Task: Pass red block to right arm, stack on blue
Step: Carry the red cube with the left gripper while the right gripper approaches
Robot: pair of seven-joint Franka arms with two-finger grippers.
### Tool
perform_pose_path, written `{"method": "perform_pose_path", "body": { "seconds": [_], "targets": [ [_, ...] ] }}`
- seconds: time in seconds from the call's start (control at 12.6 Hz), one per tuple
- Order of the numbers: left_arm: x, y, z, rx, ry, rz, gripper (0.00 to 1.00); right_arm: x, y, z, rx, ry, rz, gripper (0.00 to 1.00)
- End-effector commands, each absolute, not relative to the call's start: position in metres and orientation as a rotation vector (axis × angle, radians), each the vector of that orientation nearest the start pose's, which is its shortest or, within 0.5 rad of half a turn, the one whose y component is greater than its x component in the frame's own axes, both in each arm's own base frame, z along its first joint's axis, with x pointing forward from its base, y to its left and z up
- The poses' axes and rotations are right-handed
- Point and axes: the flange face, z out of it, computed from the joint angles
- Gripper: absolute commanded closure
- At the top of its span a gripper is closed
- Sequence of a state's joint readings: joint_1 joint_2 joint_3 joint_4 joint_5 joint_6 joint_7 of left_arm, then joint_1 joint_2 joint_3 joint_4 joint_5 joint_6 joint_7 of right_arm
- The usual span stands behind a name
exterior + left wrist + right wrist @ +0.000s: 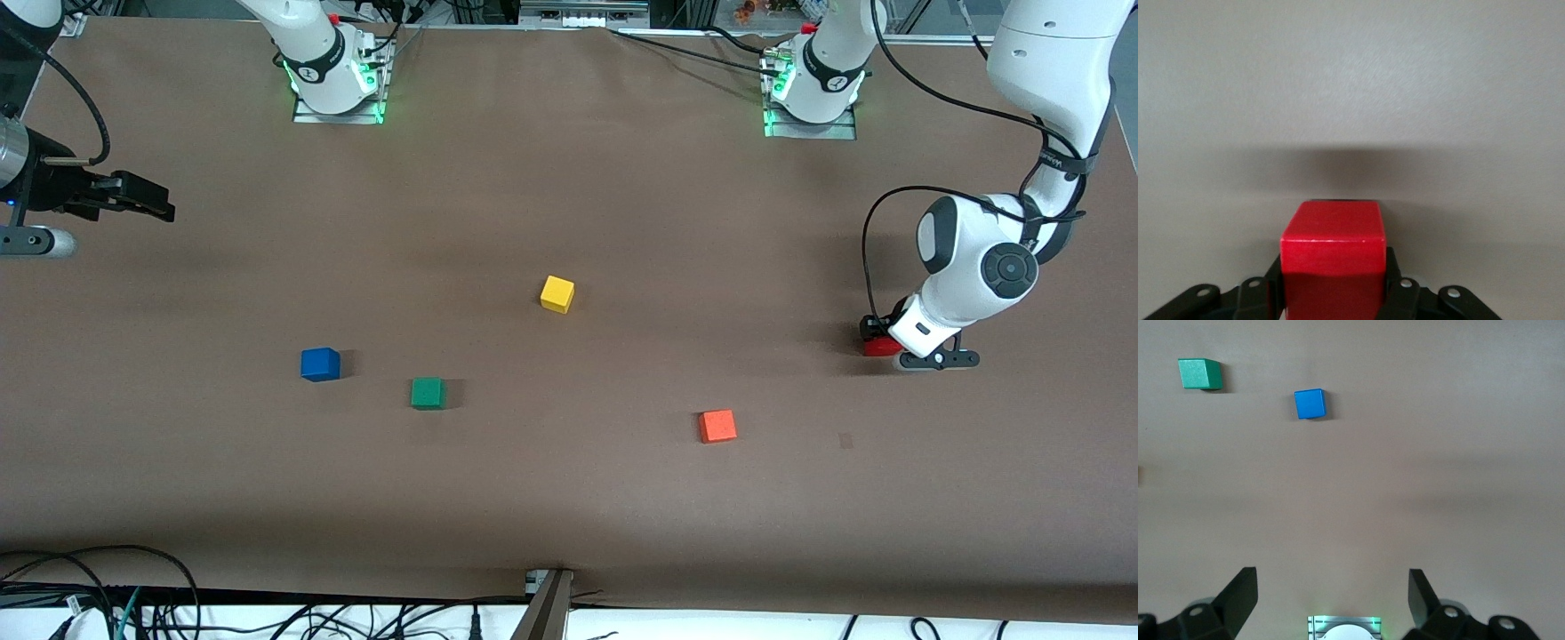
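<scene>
The red block (878, 347) sits low at the table surface toward the left arm's end. My left gripper (880, 338) is shut on it. In the left wrist view the block (1333, 247) fills the gap of the left gripper (1333, 297), with a black finger pressed on each side. The blue cube (320, 364) lies on the table toward the right arm's end and also shows in the right wrist view (1310, 404). My right gripper (147, 203) hangs open and empty above the table edge at the right arm's end, its jaws wide apart in its wrist view (1331, 587).
A green cube (428, 392) lies beside the blue one and shows in the right wrist view (1200, 374). A yellow cube (557, 293) sits mid-table. An orange-red cube (717, 426) lies nearer the front camera than the red block. Cables run along the table's front edge.
</scene>
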State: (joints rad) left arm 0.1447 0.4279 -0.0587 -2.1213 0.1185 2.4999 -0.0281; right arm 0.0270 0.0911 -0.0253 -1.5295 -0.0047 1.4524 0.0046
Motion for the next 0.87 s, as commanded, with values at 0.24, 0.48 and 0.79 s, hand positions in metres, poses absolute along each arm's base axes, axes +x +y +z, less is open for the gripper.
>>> {"method": "perform_pose_path", "body": {
  "seconds": [0.24,0.48,0.79],
  "targets": [
    [0.624,0.0,0.322,-3.11,0.355,0.072,1.0,0.583,0.004,0.558,-3.116,0.005,0.34,0.0],
    [0.626,-0.031,0.345,-3.117,0.553,0.047,1.0,0.585,0.008,0.55,-3.048,0.005,0.364,0.0],
    [0.622,-0.061,0.373,-3.308,0.974,-0.066,1.0,0.596,0.023,0.523,-2.906,0.002,0.418,0.0]
  ]
}}
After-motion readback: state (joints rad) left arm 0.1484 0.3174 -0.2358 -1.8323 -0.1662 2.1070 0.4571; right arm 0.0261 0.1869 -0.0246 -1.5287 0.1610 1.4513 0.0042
